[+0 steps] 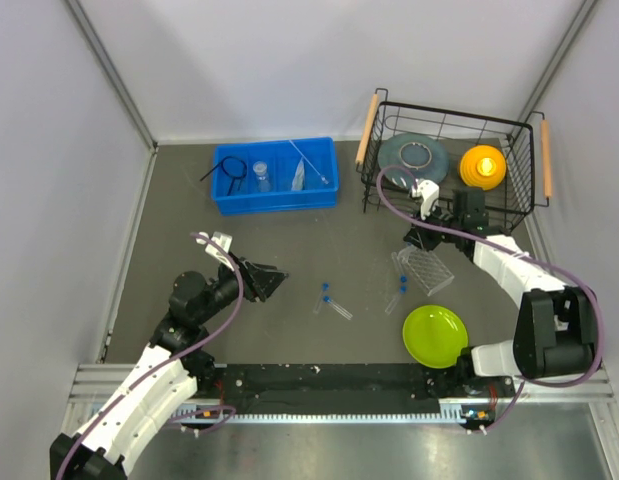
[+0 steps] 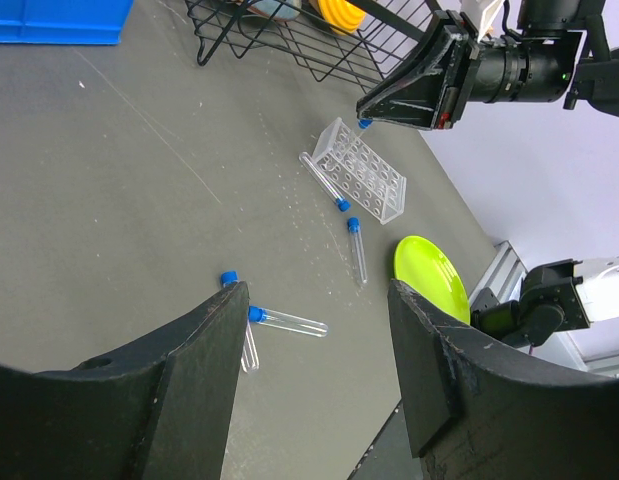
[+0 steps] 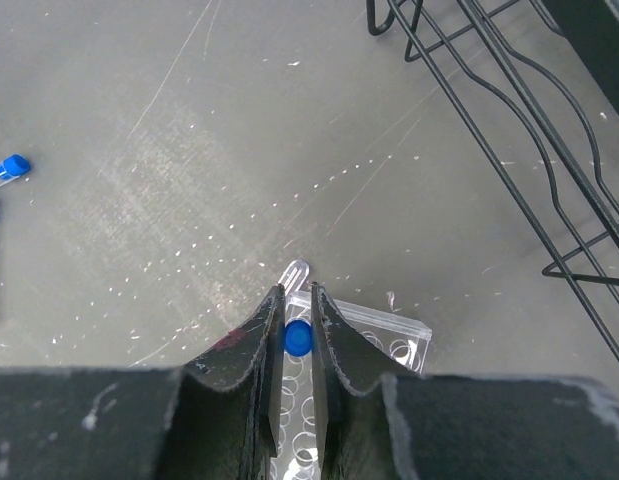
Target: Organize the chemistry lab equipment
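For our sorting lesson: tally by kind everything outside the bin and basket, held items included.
Tubes: 5 (one in the right gripper)
Rack: 1
Plate: 1
Total: 7

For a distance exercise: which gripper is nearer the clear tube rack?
Right. The right gripper is above the tube rack, shut on a blue-capped tube; the left gripper sits open far to its left.

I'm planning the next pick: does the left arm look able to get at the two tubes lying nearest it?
Likely yes: the left fingers stand open facing the two tubes, nothing between.
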